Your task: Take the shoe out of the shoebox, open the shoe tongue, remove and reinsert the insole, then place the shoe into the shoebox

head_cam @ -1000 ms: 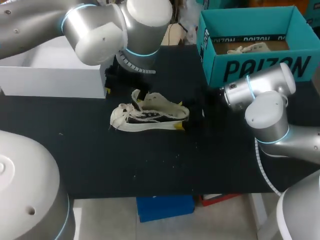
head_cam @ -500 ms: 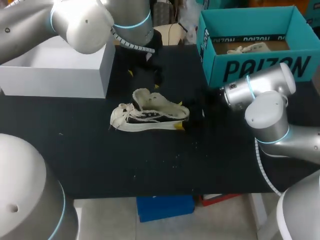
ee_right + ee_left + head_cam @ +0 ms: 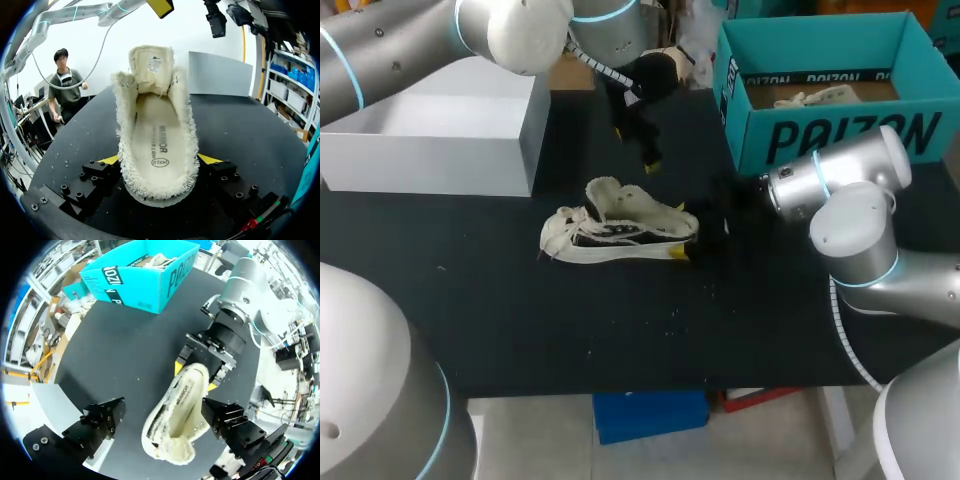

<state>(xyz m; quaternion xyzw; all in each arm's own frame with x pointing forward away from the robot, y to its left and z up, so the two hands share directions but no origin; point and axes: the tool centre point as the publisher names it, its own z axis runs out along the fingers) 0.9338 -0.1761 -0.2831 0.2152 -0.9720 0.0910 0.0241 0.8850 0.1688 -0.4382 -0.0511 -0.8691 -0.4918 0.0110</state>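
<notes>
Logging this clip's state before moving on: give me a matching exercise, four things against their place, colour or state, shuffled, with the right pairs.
1 shoe
2 shoebox
3 left gripper
4 right gripper

A open, above the shoe, holding nothing
B teal, open-topped
C fingers shut on the shoe's heel
D lying on the table, tongue up

Pairs: 1-D, 2-B, 3-A, 4-C

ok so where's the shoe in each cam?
Head view: shoe mid-table, heel at the right pincer.
Left wrist view: shoe on the table under the open left pincer, untouched by it.
Right wrist view: shoe heel-first between the right pincer's fingers, tongue at the far end.
Shared landmark: the right pincer's yellow tips flanking the heel.
</notes>
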